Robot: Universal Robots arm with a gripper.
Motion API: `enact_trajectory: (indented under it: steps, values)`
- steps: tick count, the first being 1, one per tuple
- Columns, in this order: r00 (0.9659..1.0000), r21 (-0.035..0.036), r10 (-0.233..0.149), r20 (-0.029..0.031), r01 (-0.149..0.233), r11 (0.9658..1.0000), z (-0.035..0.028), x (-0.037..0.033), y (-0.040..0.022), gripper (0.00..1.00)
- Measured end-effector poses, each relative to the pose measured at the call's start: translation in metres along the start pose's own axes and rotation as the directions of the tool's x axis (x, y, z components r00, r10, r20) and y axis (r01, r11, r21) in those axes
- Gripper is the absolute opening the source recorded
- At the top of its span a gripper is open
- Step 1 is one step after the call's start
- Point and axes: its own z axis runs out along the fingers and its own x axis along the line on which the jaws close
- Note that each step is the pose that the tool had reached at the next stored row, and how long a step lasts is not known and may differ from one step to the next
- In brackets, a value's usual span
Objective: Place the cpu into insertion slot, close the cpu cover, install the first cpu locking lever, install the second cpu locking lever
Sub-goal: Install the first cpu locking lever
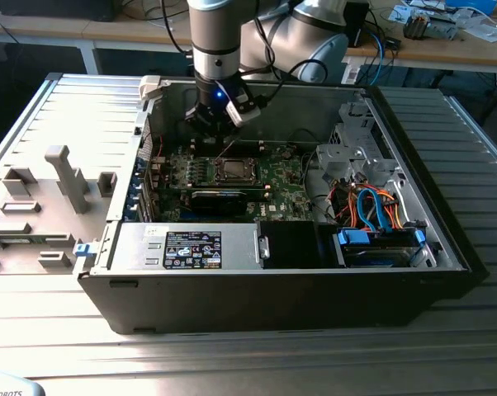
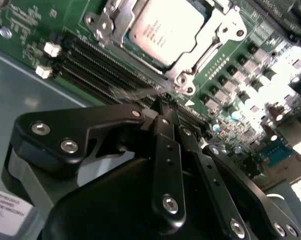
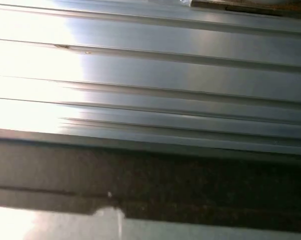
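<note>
We take the motherboard (image 1: 232, 177) as our landmark, lying flat in the open case (image 1: 273, 280). To its left in the exterior view, outside the case, grey fixtures (image 1: 42, 206) stand on the ribbed table (image 1: 67, 107). Over the board's far left part the arm (image 1: 220, 41) comes straight down, and its gripper (image 1: 209, 124) hangs just above the board, near the socket's far left corner. A steep approach like this probably suits the tight walls of the case.

At the board's middle sits the slot (image 1: 232, 171), and the cpu (image 1: 232, 172) is already in it, with the cover (image 1: 232, 165) lying down around it. To the board's right are bundled cables (image 1: 372, 206) and a blue drive bay (image 1: 376, 243).

In the second wrist view we see what the exterior view cannot: the gripper (image 2: 163, 100) has its fingers (image 2: 165, 140) pressed together into a narrow tip, clenched with nothing we can see between them. That tip points at the cover's (image 2: 210, 30) edge, beside the memory slots (image 2: 105, 70), and we judge it is pinched thin to work at a lever there. The cpu (image 2: 163, 30) shows its pale top through the cover's opening. We cannot tell whether either lever is latched.

The first wrist view looks away from the board, at ribbed metal (image 3: 150, 75).
</note>
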Motion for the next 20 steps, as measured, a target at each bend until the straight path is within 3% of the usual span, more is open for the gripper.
enact_trajectory:
  steps: [5,9,15,20]
  values:
    - [1.0000,0.0026,0.002,-0.0003,-0.002,1.0000,0.0002,0.0010,-0.0009,0.11]
    - [1.0000,0.0211,0.009,-0.0013,-0.009,0.9997,0.0001,0.0013,-0.0044,0.11]
    - [0.9997,0.0221,0.026,-0.0007,-0.026,0.9994,0.0019,0.0003,-0.0102,0.11]
    - [0.9995,0.0209,0.030,-0.0043,-0.030,0.9993,0.0057,-0.0082,-0.0117,0.11]
